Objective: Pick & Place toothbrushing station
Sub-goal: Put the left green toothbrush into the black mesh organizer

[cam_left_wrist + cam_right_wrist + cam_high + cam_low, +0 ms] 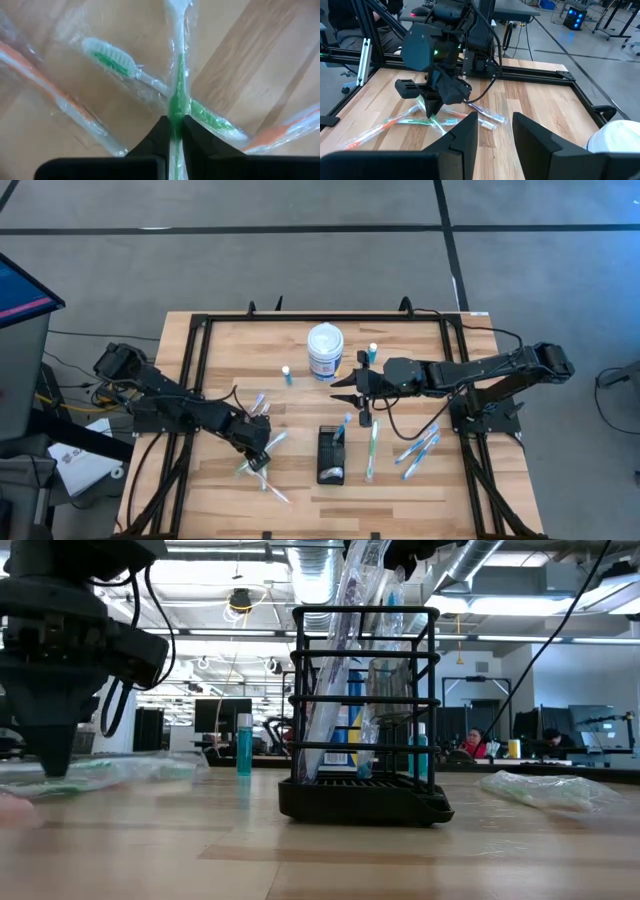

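The toothbrushing station, a black slotted holder (331,455), stands near the table's front middle, and in the low view (362,795) wrapped toothbrushes stand in it. To its left, several plastic-wrapped toothbrushes lie crossed on the wood. My left gripper (258,454) points down into them and is shut on a green-and-white toothbrush (176,60). Behind the holder my right gripper (346,392) hangs above the table, open, with nothing between its fingers (470,132). My left gripper pinches the green-and-white toothbrush's green handle section (176,112), through its clear wrapper, between the two fingertips. The fingers come steeply from above, one on each side of the handle. The toothbrush lies on the table, crossing over another green toothbrush (115,62).
A white tub (325,352) and small blue tubes (372,353) stand at the back middle. Wrapped toothbrushes (420,448) lie right of the holder, and a green one (372,450) lies beside it. Orange toothbrushes (45,85) flank the held one. A black frame (190,380) rims the table.
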